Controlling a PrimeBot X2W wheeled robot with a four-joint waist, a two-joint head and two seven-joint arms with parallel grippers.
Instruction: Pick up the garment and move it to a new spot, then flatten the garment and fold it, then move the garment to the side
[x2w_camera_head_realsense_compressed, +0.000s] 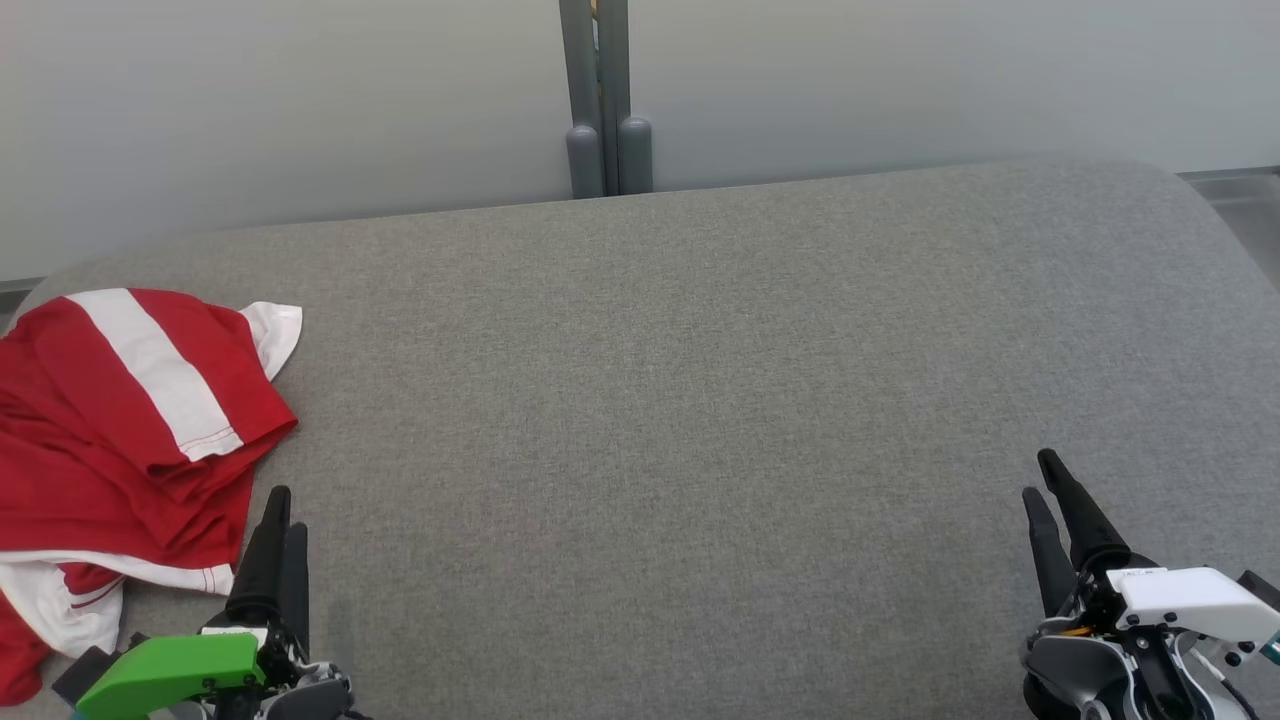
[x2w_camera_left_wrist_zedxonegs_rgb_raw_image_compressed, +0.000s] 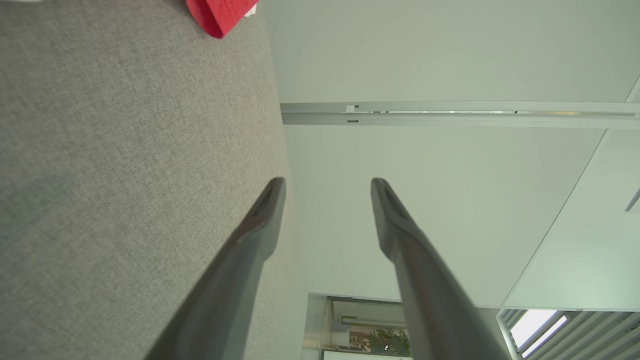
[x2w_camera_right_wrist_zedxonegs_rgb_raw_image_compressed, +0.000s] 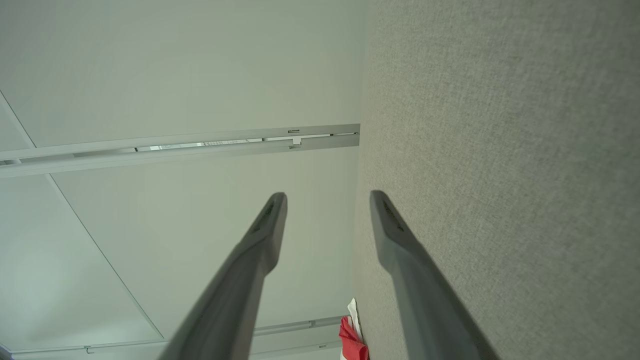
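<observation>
1. The left gripper (x2w_camera_head_realsense_compressed: 285, 512) sits low with its dark fingers pointing up the grey fabric tabletop (x2w_camera_head_realsense_compressed: 650, 400), jaws apart and nothing between them.
2. The left wrist view confirms it: the left gripper (x2w_camera_left_wrist_zedxonegs_rgb_raw_image_compressed: 327, 182) shows a clear gap between the two fingertips, one finger over the tabletop (x2w_camera_left_wrist_zedxonegs_rgb_raw_image_compressed: 125, 150) and the other against the pale wall (x2w_camera_left_wrist_zedxonegs_rgb_raw_image_compressed: 425, 60).
3. The red-and-white shirt (x2w_camera_head_realsense_compressed: 130, 440) lies crumpled on the tabletop, just to the outer side of the left jaws and running ahead of them. Its lower white-edged hem is right beside the nearer finger, and I cannot tell whether they touch.
4. From the left wrist, a red corner of the shirt (x2w_camera_left_wrist_zedxonegs_rgb_raw_image_compressed: 220, 15) peeks in beyond the fingertips, off to the tabletop side.
5. Over to the right gripper (x2w_camera_head_realsense_compressed: 1040, 476): it is also low, its jaws are also apart and empty, and the shirt is well away from it, far across on the other gripper's side.
6. In the right wrist view the right gripper (x2w_camera_right_wrist_zedxonegs_rgb_raw_image_compressed: 327, 195) has its fingers spread, with the tabletop (x2w_camera_right_wrist_zedxonegs_rgb_raw_image_compressed: 500, 150) along one side and a small scrap of the shirt (x2w_camera_right_wrist_zedxonegs_rgb_raw_image_compressed: 351, 341) low between the fingers, far off.
7. Ahead of both sets of jaws, a grey post (x2w_camera_head_realsense_compressed: 605, 100) stands against the wall at the table's far edge.
</observation>
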